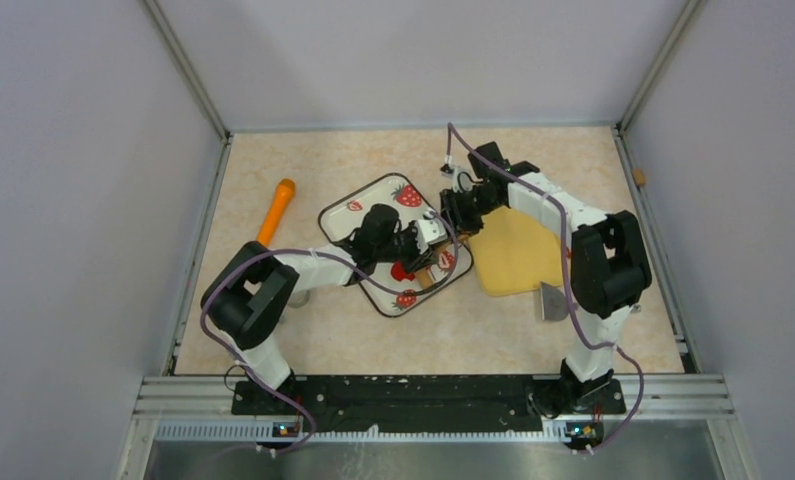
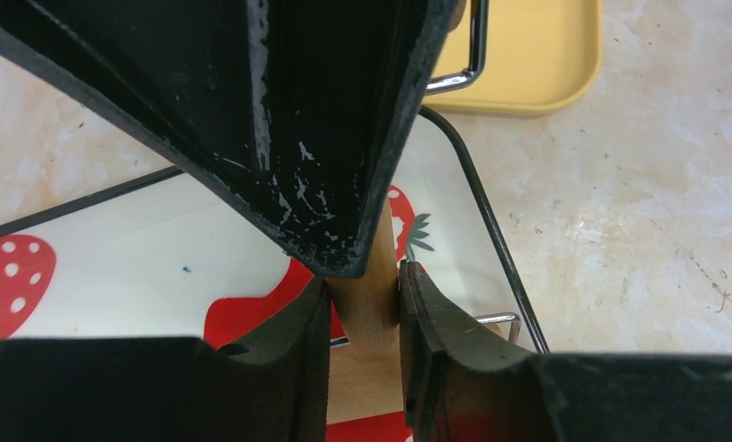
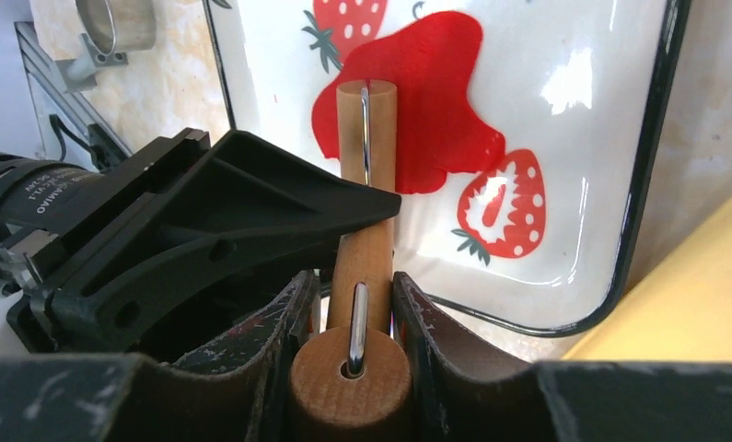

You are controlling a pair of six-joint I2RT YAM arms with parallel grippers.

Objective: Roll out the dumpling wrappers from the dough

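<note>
Top external: elbows out, left claw (image 2: 366, 318) and right claw (image 3: 351, 322) on roller (image 3: 366, 249)

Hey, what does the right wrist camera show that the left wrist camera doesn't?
Only the right wrist view: a metal ring on the table, the wooden roller's round end face, and the flattened dough almost whole. Only the left wrist view: the yellow tray's rounded corner with a chrome wire across it. Both: the strawberry tray, and the roller with the left gripper and right gripper shut on it.
</note>
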